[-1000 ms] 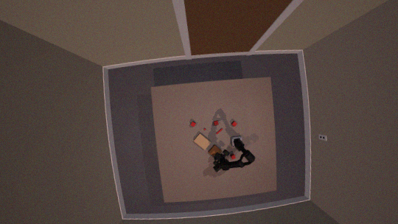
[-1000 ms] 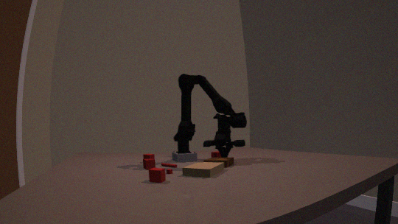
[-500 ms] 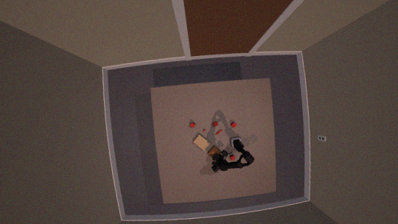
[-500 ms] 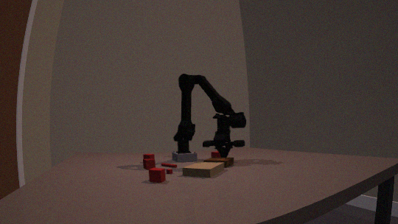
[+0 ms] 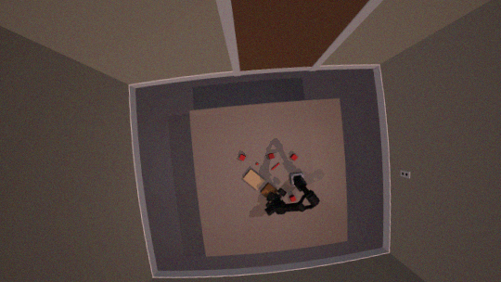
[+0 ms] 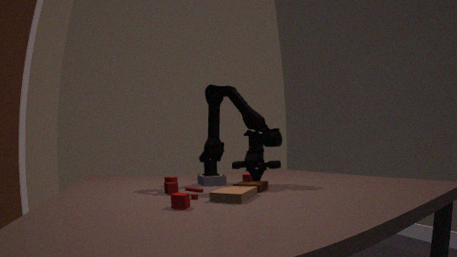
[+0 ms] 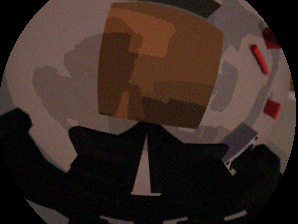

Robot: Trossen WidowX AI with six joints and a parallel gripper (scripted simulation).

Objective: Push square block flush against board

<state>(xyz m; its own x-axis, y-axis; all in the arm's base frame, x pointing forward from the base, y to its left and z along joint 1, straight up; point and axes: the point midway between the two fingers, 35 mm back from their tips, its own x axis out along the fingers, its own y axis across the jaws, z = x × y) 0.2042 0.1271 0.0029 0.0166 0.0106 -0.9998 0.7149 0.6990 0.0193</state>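
My bench [image 6: 347,211] is a broad tan top. On it lie a pale board [image 6: 233,194] and a darker square block [image 6: 254,184] just off its far end. Red cubes [image 6: 180,200] and a flat red strip [image 6: 194,189] sit to their left, near my grey base [image 6: 202,180].

Matt wood-grained square block [image 7: 160,63], paler smooth wooden board [image 6: 234,194], matt black hand [image 6: 256,174]
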